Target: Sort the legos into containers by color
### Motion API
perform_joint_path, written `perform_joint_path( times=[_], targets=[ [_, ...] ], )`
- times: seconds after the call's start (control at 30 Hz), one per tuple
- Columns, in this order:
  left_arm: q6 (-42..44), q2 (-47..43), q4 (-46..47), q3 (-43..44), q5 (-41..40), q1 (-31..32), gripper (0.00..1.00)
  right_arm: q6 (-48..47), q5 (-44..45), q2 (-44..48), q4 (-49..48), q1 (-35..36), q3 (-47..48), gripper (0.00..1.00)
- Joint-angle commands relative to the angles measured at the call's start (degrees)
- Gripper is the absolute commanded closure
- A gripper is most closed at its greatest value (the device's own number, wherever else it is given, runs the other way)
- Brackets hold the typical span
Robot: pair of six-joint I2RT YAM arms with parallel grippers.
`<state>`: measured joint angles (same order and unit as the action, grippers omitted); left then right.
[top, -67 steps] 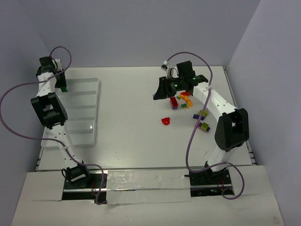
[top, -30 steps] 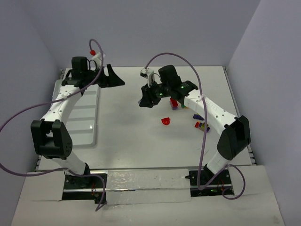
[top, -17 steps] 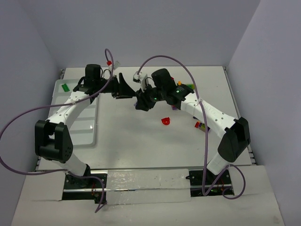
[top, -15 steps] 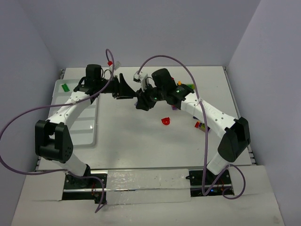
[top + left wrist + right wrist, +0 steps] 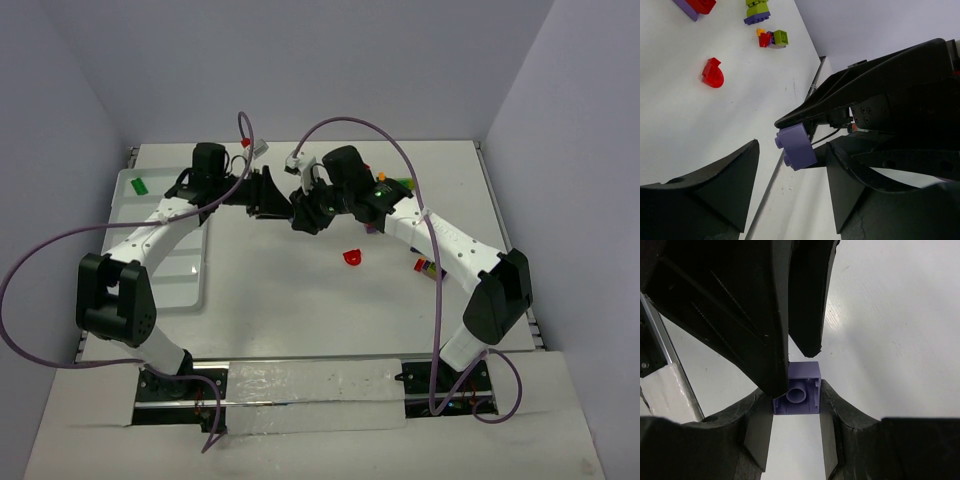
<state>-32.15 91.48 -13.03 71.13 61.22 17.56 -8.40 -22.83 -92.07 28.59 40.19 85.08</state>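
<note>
**Position.** Both arms meet in mid-air above the middle of the table [image 5: 300,320]; left gripper [image 5: 274,196] and right gripper [image 5: 303,215] face each other nose to nose.

**Task item.** A purple brick [image 5: 796,146] is off the table, pinched between the right gripper's pads [image 5: 760,426] by two opposite sides; its hollow underside faces the right wrist camera, so the far part of it stands clear of the pads.

**Left fingers.** The left fingers [image 5: 715,185] stand apart, one on each side of the brick, and are not clamped on it; in the right wrist view one of them looks to be at the brick's edge, but contact cannot be confirmed.

**Reason for the arrangement (judgement).**
- The loose legos [image 5: 428,266] and a red piece [image 5: 351,257] lie on the right half of the table.
- The tray [image 5: 190,272] lies on the left, beside the left arm.
- A hand-over at the centre therefore lets each arm work its own side.
- The right gripper's low hold leaves surface free for the left one to take.

**Progress.** A green brick [image 5: 139,185] sits in the tray's far compartment; most pieces remain unsorted.

**Risk.** The brick is small and shared between two sets of fingers; if the right gripper lets go before the left has a firm hold, it would drop.
</note>
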Motion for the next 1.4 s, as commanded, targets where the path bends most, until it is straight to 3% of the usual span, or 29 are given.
perform_joint_path(
  times=[0.0,0.4,0.43,0.5,0.53,0.6,0.7,0.87,0.93,1.07,1.13,1.37],
  targets=[
    [0.5,-1.7,1.2,-0.2,4.0,2.1,0.39,0.3,2.0,0.9,-3.0,0.5,2.2,1.0],
    [-8.1,-0.9,10.8,-4.4,10.4,2.2,0.8,0.6,4.9,0.7,-4.2,1.1,2.3,0.96],
    [-8.1,-0.9,11.0,-4.5,10.7,2.2,0.86,0.8,5.5,0.7,-4.1,1.1,2.5,0.92],
    [-6.0,-0.9,9.5,-4.1,10.1,1.9,0.99,1.2,6.4,0.6,-3.7,1.1,2.8,0.7],
    [-4.5,-1.0,7.3,-3.7,9.5,1.4,1.0,1.5,6.7,0.5,-3.4,1.1,2.9,0.49],
    [1.4,-1.0,1.8,-1.7,6.3,-1.5,1.0,1.8,7.3,1.0,-3.4,1.2,2.5,0.28],
    [8.9,-0.4,-8.1,1.2,-1.5,-5.8,1.0,1.9,7.8,1.7,-3.2,1.1,1.9,0.13],
    [22.9,3.1,-21.0,10.4,-14.6,-18.1,1.0,2.0,8.2,2.3,-3.4,0.8,0.0,0.06],
    [27.5,4.3,-24.0,13.8,-23.8,-22.5,1.0,2.1,8.2,2.3,-3.4,0.5,-0.4,0.05],
    [34.4,6.5,-23.6,18.5,-42.6,-27.9,1.0,1.7,8.2,1.9,-2.9,-0.3,-0.5,0.0],
    [37.8,8.3,-21.6,19.8,-47.9,-30.2,1.0,1.6,7.8,1.6,-2.8,-1.0,-0.4,0.0],
    [42.8,19.1,-22.3,27.7,-53.1,-36.4,1.0,1.7,5.8,0.5,-2.3,-4.2,-0.5,0.0]
  ],
)
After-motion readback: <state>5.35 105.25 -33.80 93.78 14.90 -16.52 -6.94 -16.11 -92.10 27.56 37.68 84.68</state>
